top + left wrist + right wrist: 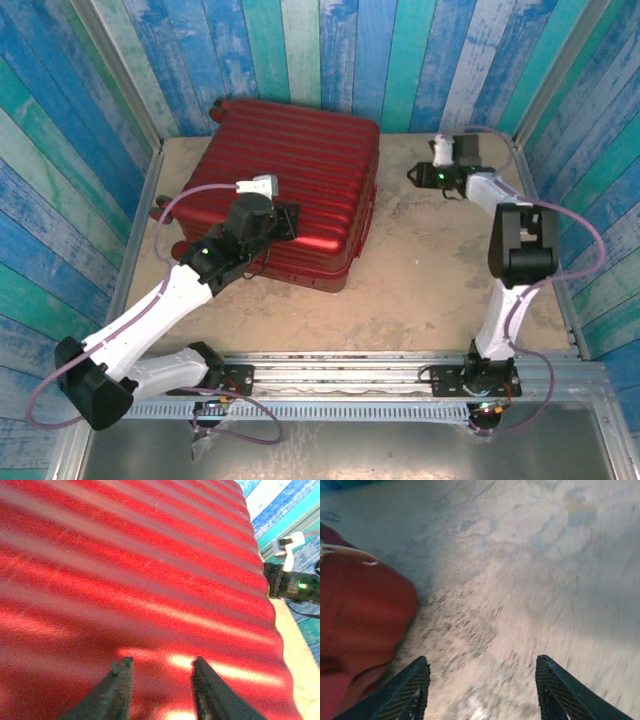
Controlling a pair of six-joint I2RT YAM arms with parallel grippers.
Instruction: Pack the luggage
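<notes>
- Lying flat and closed on the surface (430,280), the luggage (300,170) sat left of centre toward the rear, ribbed red shell facing up.
- The left end effector (288,221) hovered over the near part of the shell, close above the ribs.
- In the left wrist view, the left end effector (159,680) had its two dark fingers (119,690) a small way apart with nothing between them, only the lit red ribs of the luggage (140,580) beneath.
- Whether those fingertips touched the shell could not be told.
- The right end effector (414,175) hung near the rear right of the surface, just beside the luggage's right edge and pointing toward it.
- In the right wrist view, the right end effector (480,680) stood spread wide and empty over bare, mottled surface (530,580).
- A blurred red corner of the luggage (360,620) sat at that view's left side, apart from the fingers.
- Striped blue and green plank walls (320,50) enclosed the surface on three sides.
</notes>
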